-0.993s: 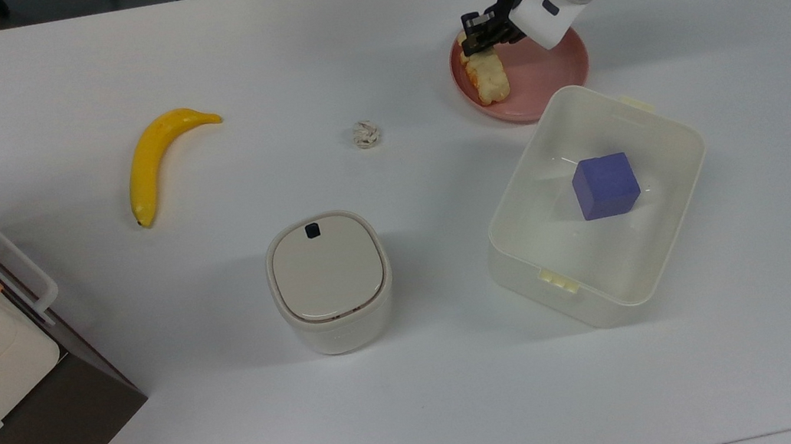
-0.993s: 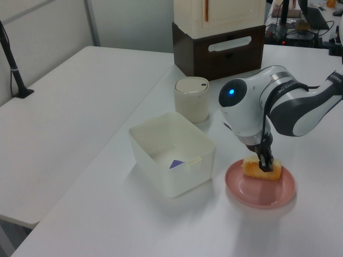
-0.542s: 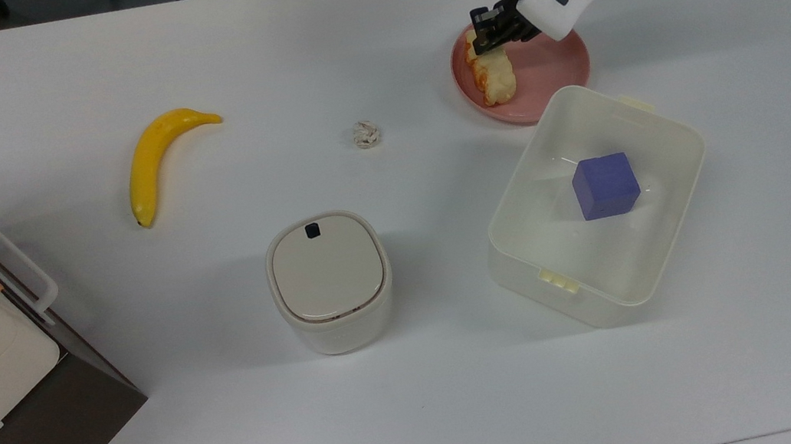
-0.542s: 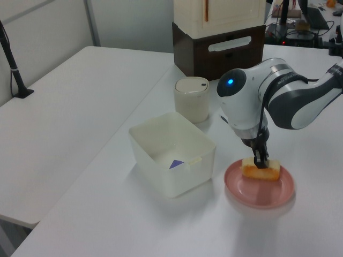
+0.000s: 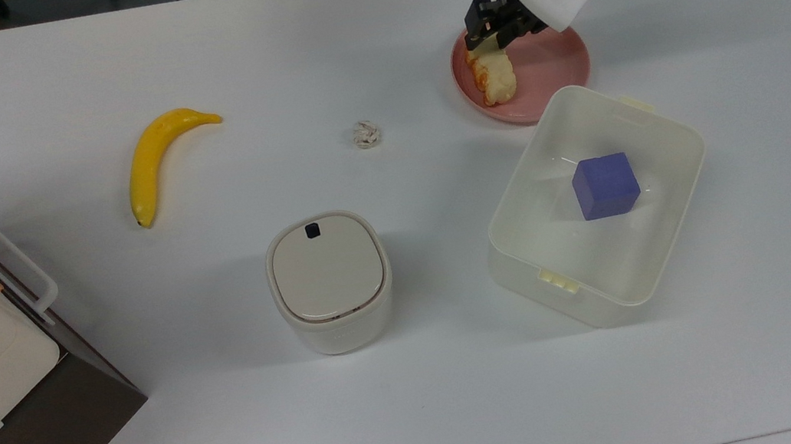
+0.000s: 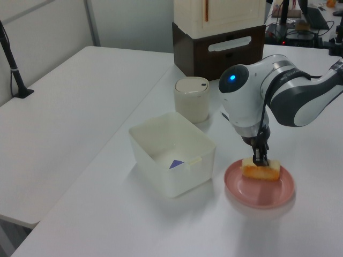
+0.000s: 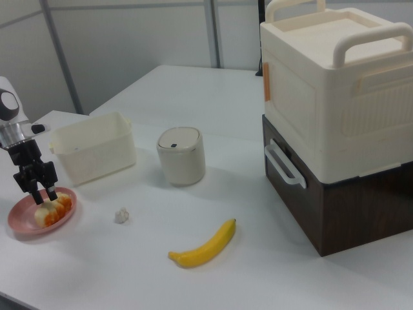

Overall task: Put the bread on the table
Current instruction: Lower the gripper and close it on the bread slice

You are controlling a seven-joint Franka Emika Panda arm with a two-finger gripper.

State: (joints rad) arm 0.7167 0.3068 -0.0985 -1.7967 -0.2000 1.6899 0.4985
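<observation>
The task looks barely begun: the bread (image 5: 496, 78) lies on the pink plate (image 5: 548, 69) near the tabletop's (image 5: 423, 419) far edge in the top view, with the gripper (image 5: 487, 33) at its end, grip state unclear.

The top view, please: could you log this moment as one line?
phase: grasping | gripper: astride bread end, open | bread: on pink plate | table: not reached

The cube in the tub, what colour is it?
Blue-purple. The cube shows best in the top view, lying inside the white tub.
</observation>
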